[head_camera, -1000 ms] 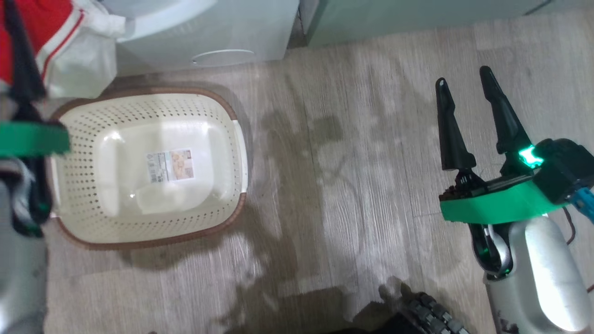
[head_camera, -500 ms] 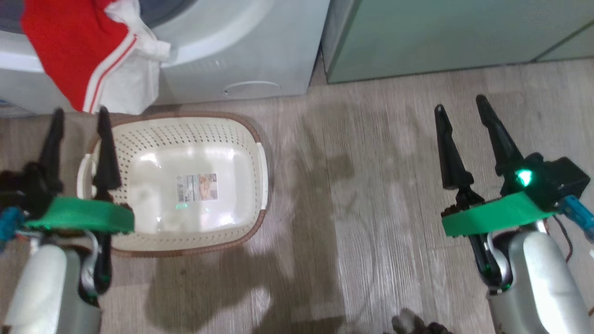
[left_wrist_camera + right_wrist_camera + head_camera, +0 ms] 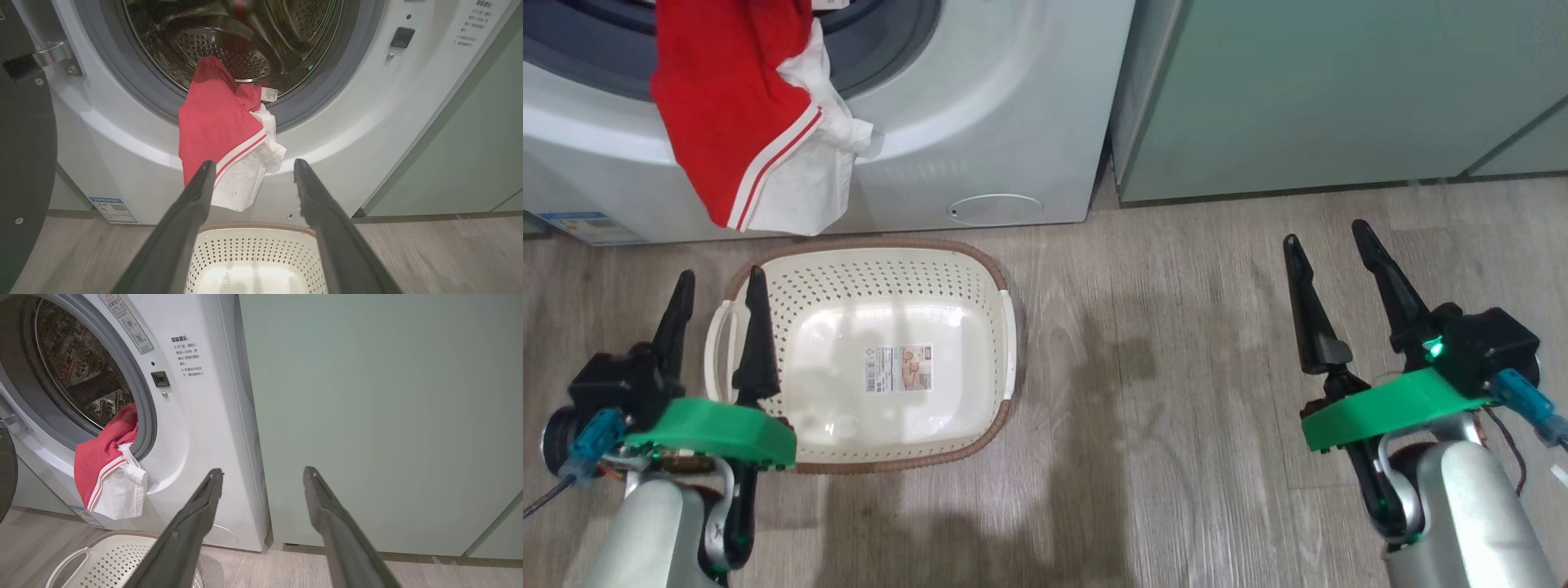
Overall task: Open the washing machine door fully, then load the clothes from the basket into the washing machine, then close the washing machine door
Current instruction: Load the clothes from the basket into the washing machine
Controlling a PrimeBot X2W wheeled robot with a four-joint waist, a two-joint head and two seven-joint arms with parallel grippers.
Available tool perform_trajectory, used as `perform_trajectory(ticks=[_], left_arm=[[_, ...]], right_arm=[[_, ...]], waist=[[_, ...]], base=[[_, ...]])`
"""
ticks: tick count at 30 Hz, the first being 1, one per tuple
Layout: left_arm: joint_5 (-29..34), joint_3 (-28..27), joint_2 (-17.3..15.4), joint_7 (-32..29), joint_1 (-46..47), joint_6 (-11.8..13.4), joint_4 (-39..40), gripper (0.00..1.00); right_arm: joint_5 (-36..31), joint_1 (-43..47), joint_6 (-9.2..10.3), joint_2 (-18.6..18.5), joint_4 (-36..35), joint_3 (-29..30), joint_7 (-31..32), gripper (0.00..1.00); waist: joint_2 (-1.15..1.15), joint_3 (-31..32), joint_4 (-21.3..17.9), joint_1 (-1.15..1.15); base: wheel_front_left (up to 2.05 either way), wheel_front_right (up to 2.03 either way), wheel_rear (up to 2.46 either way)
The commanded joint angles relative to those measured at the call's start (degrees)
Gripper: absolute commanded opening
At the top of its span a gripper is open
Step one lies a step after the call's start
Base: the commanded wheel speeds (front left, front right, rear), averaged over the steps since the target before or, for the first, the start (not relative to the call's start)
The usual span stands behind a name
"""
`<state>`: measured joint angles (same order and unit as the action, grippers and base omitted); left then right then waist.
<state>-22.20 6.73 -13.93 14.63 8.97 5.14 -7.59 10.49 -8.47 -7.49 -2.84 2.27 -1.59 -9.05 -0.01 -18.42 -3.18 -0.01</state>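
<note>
Left wrist view adds the drum (image 3: 229,45) behind the clothes (image 3: 212,126) hanging out; left pincer (image 3: 254,162) and right pincer (image 3: 262,470) gape empty.

Matching arms. On left gripper (image 3: 722,272): two long tapered matte-black fingers (image 3: 756,343), bright green plastic collar (image 3: 719,429), black boxy wrist module (image 3: 613,380), blue plug (image 3: 592,437) with dark cable. On right gripper (image 3: 1323,231): same parts, plus small green light (image 3: 1433,349) lit, thin dark wire (image 3: 1519,465). Glossy silver-grey rounded forearm shell (image 3: 658,531) below each collar, dark joint (image 3: 727,523) with green glow between.
</note>
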Motion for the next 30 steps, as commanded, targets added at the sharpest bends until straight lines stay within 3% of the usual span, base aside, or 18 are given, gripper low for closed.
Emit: perform_trajectory(ticks=[1,23,30], left_arm=[[-0.2,-2.0,-0.6,0.3,0.2,-0.2,1.4,1.0],[-0.1,-2.5,-0.3,0.2,2.3,-1.1,0.7,1.0],[-3.3,-3.2,-2.6,-4.6,12.8,-4.2,-7.8,1.0]], right_arm=[[-0.5,0.6,0.0,0.0,-1.9,-1.1,0.2,1.0],[-0.3,0.1,0.0,0.0,-2.8,-1.3,0.6,1.0],[0.0,-1.9,0.0,0.0,-4.6,-2.5,0.0,1.0]], waist=[[0.01,0.2,0.2,0.01],[0.01,-1.3,0.8,0.01],[0.01,-7.0,-0.6,0.01]], base=[[0.0,0.0,0.0],[0.0,0.0,0.0],[0.0,0.0,0.0]])
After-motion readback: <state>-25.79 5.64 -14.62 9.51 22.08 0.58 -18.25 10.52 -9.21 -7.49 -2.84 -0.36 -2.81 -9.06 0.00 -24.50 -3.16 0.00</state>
